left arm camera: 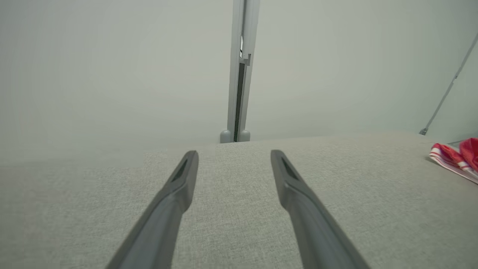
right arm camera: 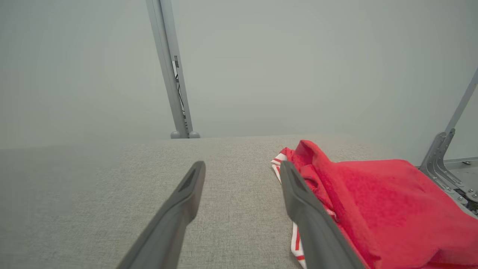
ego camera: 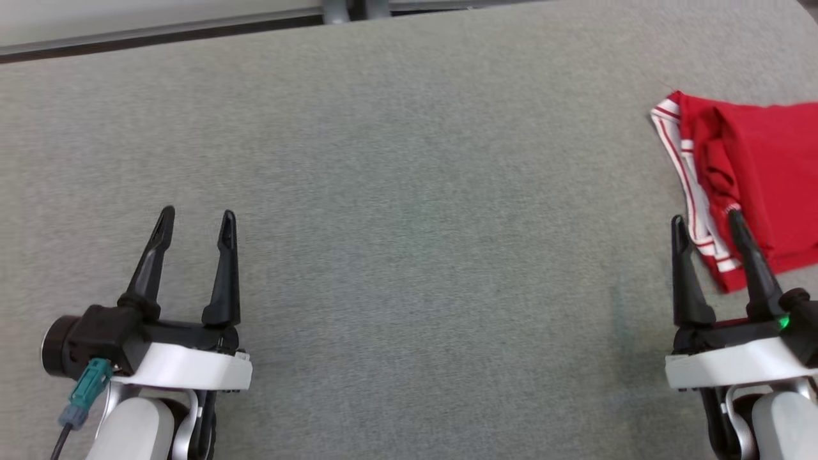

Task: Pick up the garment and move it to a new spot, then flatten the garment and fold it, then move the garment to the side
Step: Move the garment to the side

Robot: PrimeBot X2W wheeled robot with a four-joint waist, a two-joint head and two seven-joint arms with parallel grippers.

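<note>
1. Where the grey cloth counter (ego camera: pixel 409 191) reaches its right side, the red garment (ego camera: pixel 760 160) lies folded over itself, and its white edge with red stripes faces the middle.
2. The right claw (ego camera: pixel 707 222) is wide open and holds nothing. It sits just beside the garment's near left corner. 1 of its 2 fingers shows in front of the striped edge, and I cannot tell if it touches.
3. The left claw (ego camera: pixel 197 217) is open too, with nothing in it. It is over bare counter, well apart from the garment.
4. In the left wrist view, a pale post (left arm camera: pixel 239 74) stands behind the counter's far edge.
</note>
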